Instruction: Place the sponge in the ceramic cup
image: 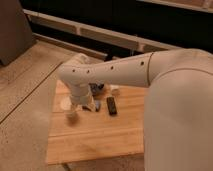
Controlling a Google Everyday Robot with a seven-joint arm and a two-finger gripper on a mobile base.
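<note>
Speckled flooring carries a wooden board (95, 140) on which all items sit. The sponge (97, 105) lies flat on the board just behind the black bar (111, 105) and outside the ceramic cup (64, 104). The cup stands farther left of the bar, at the board's left edge, so placement remains outstanding. The gripper (79, 110) hangs left of the bar, between sponge and cup; it is partly open. A dark bowl (98, 88) sits behind and left of the bar. Bare wood extends in front of the bar, while clearance near the cup is judged tight.
</note>
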